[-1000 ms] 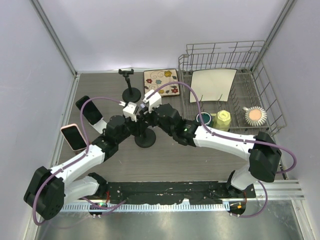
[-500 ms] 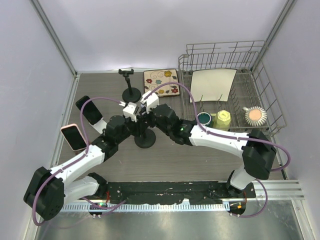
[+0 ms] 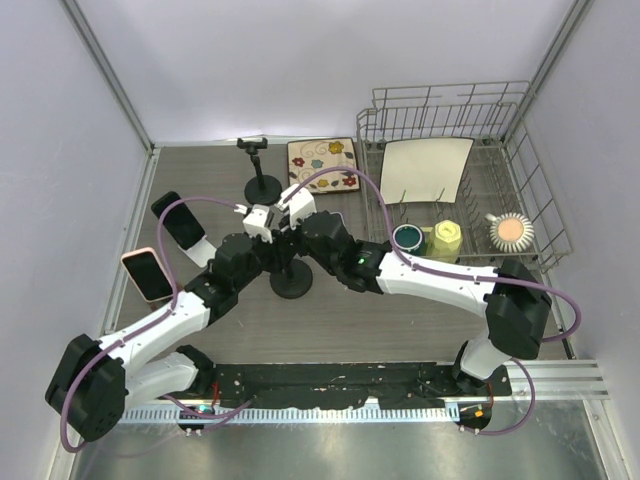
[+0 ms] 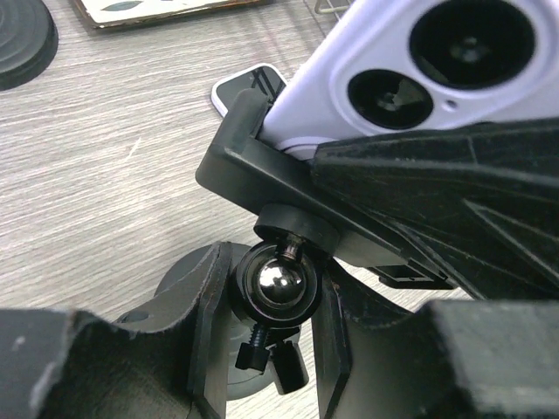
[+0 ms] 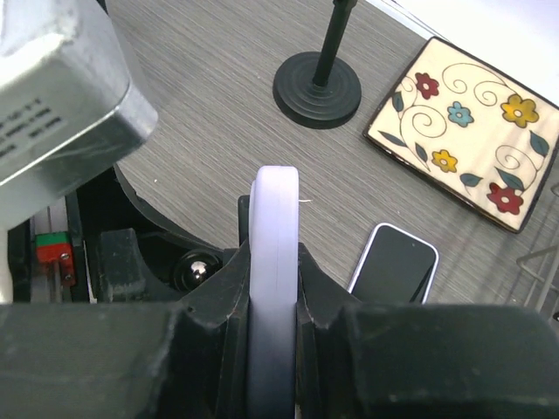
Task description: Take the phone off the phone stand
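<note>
right gripper [image 5: 273, 281] pinching phone [image 5: 273, 209] edge-on between its fingers | left gripper [image 4: 272, 307] clamped on phone stand [image 3: 291, 283] ball joint, right below phone | vs 1s ago: right arm nudged inward, phone still in cradle | not freed yet

My table [image 3: 330, 320]: grey wood-grain top. Pale lilac walls [image 3: 60, 150] on 3 sides, bright glare [image 3: 235, 138] at back edge, metal strip [image 3: 400, 445] nr front.

We see the phone [image 5: 273, 262] — pale lilac case, twin lenses — seated on edge in the clamp of the black stand [image 3: 291, 281], which sits mid-table on its round base.
</note>
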Robot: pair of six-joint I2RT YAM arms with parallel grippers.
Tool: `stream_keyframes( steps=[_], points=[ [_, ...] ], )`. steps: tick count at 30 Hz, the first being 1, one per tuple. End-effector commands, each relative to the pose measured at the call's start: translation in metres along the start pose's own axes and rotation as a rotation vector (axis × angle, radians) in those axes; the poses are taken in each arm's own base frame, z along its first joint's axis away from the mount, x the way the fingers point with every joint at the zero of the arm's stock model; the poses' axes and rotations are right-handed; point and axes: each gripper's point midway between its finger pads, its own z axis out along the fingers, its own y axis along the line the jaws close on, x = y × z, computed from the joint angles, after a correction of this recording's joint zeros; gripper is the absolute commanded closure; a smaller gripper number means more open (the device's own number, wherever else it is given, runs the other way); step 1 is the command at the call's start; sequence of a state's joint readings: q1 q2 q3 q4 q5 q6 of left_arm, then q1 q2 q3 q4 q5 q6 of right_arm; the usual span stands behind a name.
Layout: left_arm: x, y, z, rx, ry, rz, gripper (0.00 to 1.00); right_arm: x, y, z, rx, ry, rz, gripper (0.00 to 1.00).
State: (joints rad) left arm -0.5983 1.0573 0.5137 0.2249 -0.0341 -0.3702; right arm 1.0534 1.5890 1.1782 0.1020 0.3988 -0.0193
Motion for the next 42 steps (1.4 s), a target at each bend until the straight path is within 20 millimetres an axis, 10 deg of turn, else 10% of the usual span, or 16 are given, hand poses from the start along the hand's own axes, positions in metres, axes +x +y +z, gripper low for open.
stream_keyframes(
  steps=[1,17,42],
  points=[
    [-0.031,0.042,0.001,-0.223,-0.139,-0.2,1.0,0.0,-0.002,-0.027,0.043,0.047,-0.024,0.99],
    [-0.025,0.056,-0.016,-0.282,-0.19,-0.301,1.0,0.007,-0.091,-0.047,0.495,0.029,0.198,0.99],
    [-0.019,0.026,-0.014,-0.113,-0.104,-0.188,1.0,-0.016,-0.148,-0.036,0.635,-0.082,0.446,0.99]
  ],
)
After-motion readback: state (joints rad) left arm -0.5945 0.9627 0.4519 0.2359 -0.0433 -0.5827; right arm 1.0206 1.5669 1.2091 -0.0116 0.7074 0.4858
